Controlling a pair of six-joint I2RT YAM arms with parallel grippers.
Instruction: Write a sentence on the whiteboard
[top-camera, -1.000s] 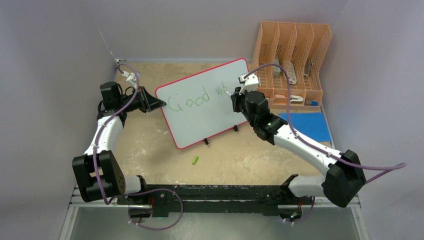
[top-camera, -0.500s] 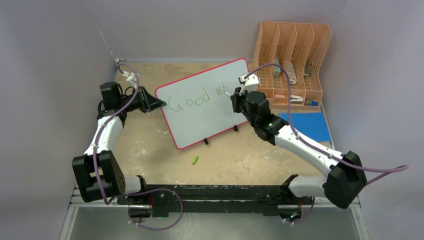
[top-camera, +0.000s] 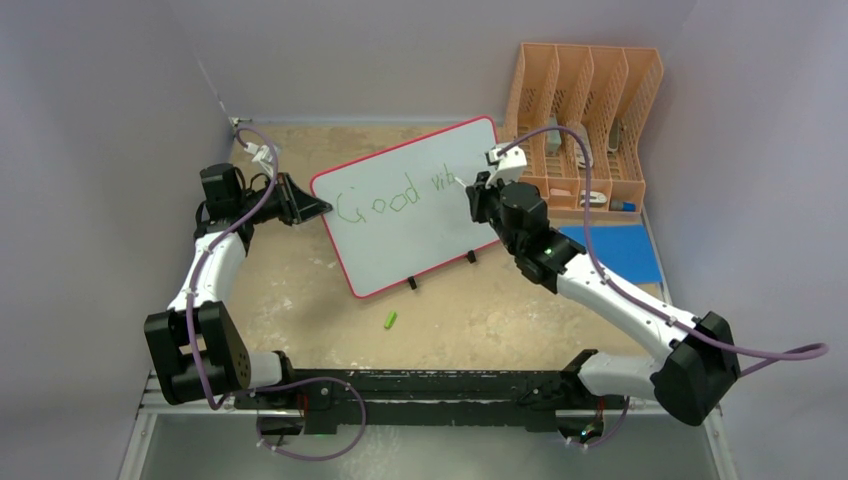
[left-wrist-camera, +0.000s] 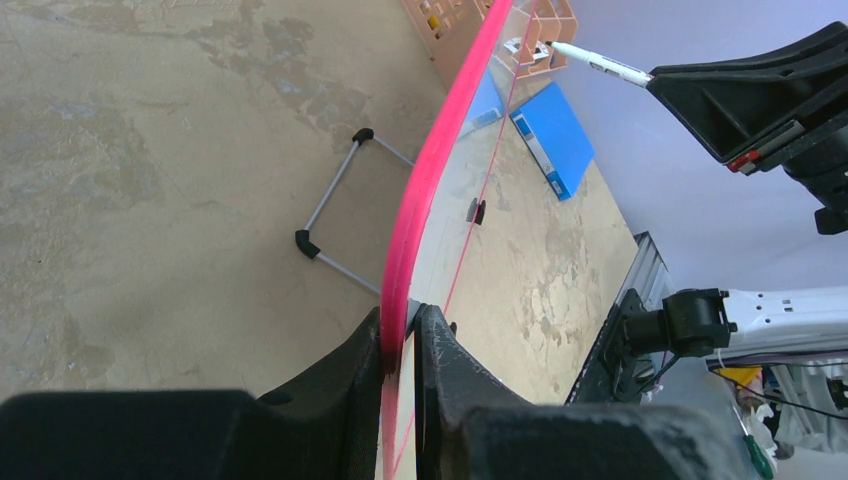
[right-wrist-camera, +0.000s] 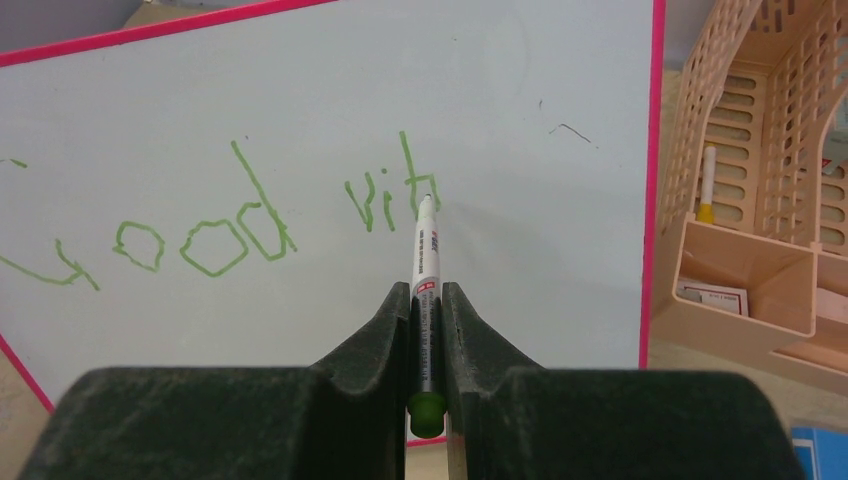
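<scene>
The whiteboard (top-camera: 410, 235) stands tilted on the table, red-rimmed, and the left wrist view shows it edge-on (left-wrist-camera: 432, 165). My left gripper (top-camera: 318, 208) (left-wrist-camera: 402, 335) is shut on its left rim. The sentence (top-camera: 392, 197) reads "Good vi" in green, followed by a partly drawn letter (right-wrist-camera: 385, 200). My right gripper (top-camera: 470, 188) (right-wrist-camera: 427, 295) is shut on a green-capped white marker (right-wrist-camera: 426, 255), and the marker's tip is just off the board near that last letter. The left wrist view also shows the marker (left-wrist-camera: 600, 66) clear of the board's face.
An orange slotted organizer (top-camera: 585, 125) with small items stands right of the board. A flat blue rectangle (top-camera: 618, 250) lies in front of the organizer. A green marker cap (top-camera: 390, 320) lies on the table below the board. The board's wire foot (left-wrist-camera: 335, 215) sticks out behind it.
My right arm has shifted slightly to the right and up, lifting the marker away from the last letter. The left arm and the board have not moved.
</scene>
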